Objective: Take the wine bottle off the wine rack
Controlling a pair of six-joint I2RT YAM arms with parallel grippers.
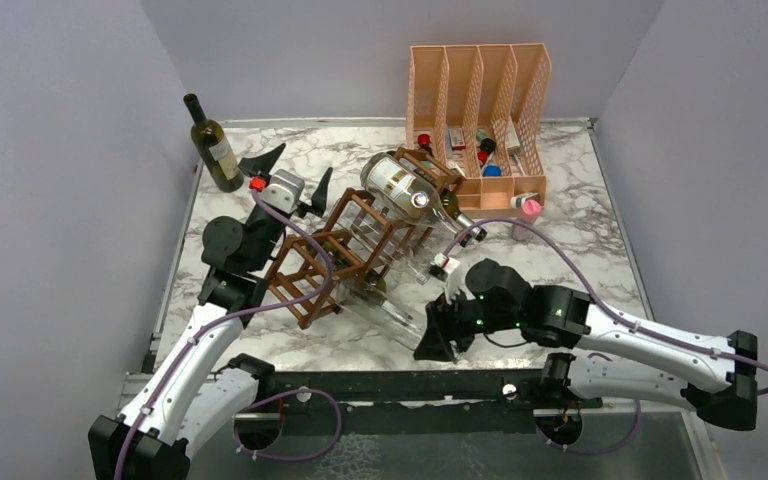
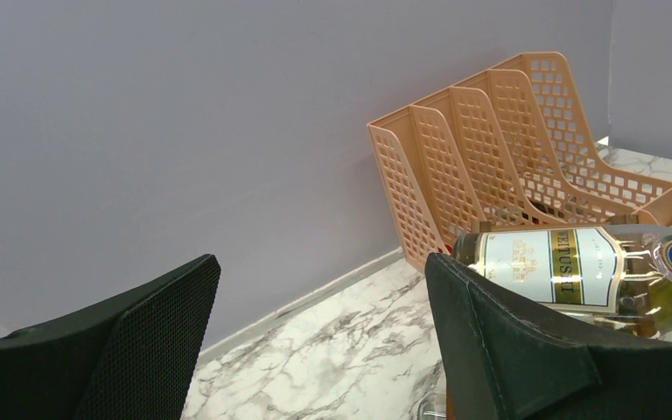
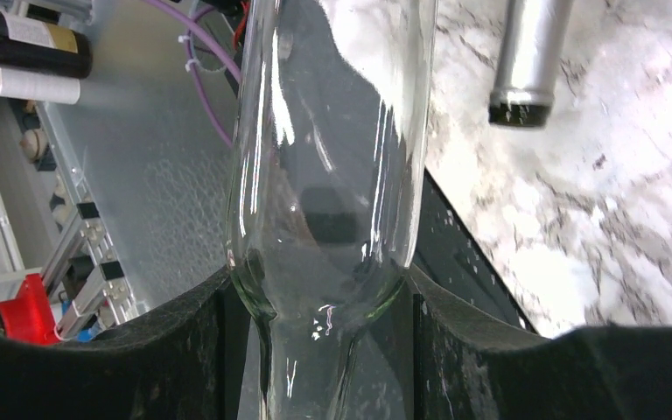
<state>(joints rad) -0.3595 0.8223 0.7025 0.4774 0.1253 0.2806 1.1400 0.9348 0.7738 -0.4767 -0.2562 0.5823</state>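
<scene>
The brown wooden wine rack (image 1: 310, 265) lies slanted across the marble table. A clear glass wine bottle (image 1: 385, 310) is in the air, out of the rack, near its front edge. My right gripper (image 1: 432, 340) is shut on this clear bottle (image 3: 324, 175); in the right wrist view the right gripper (image 3: 324, 302) has its black pads pressed on both sides of the glass where it narrows. A second, labelled bottle (image 1: 405, 190) lies on top of the rack. My left gripper (image 1: 305, 160) hovers open over the bare table behind and left of the rack, and the left gripper (image 2: 315, 350) holds nothing.
A peach mesh file organiser (image 1: 480, 100) with small bottles stands at the back right, right behind the labelled bottle (image 2: 547, 262). A dark green bottle (image 1: 212, 145) stands upright at the back left. The neck of another bottle (image 3: 529, 61) lies close beside the held one.
</scene>
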